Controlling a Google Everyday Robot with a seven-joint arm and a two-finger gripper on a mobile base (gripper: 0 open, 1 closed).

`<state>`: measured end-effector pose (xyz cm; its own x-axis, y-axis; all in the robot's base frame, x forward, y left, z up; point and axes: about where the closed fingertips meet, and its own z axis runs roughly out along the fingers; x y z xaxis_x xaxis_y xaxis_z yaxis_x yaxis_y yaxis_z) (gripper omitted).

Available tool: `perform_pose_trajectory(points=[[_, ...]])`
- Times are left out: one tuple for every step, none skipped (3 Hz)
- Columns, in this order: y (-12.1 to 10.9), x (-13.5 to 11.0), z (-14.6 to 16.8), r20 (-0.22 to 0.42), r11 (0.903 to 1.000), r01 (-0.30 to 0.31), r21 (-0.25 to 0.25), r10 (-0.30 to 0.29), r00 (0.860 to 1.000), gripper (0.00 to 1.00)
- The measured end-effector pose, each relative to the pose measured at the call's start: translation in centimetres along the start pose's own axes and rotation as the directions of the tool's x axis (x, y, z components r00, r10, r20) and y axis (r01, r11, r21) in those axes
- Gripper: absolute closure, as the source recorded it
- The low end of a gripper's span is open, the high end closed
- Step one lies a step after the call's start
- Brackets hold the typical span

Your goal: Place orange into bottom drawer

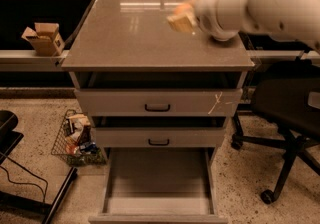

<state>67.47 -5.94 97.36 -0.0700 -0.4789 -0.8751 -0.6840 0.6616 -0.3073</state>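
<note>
Grey and pulled fully out, the bottom drawer sits at the lower middle of your frame, its flat floor showing below the two shut upper drawers with black handles. Your gripper hangs over the brown cabinet top, right of centre in the upper part of the frame, on the end of the cream arm that reaches in from the upper right. The gripper is shut, but you cannot tell whether it has hold of anything. An orange-coloured patch at its upper edge looks like the orange, high above the drawer. A cardboard box rests on the ledge at the left. A wire basket of oddments stands on the floor just beside the cabinet. A black office chair fills the right side.
</note>
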Motion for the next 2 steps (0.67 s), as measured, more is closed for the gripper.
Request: perform_pose_trajectory(points=[[1.9,12.8,-2.5,-0.146,0.9957,-0.083,-0.04,0.076,0.986,1.0],[2.3,24.1,-3.6,-0.236,0.9834,-0.168,-0.068,0.148,0.96,1.0]])
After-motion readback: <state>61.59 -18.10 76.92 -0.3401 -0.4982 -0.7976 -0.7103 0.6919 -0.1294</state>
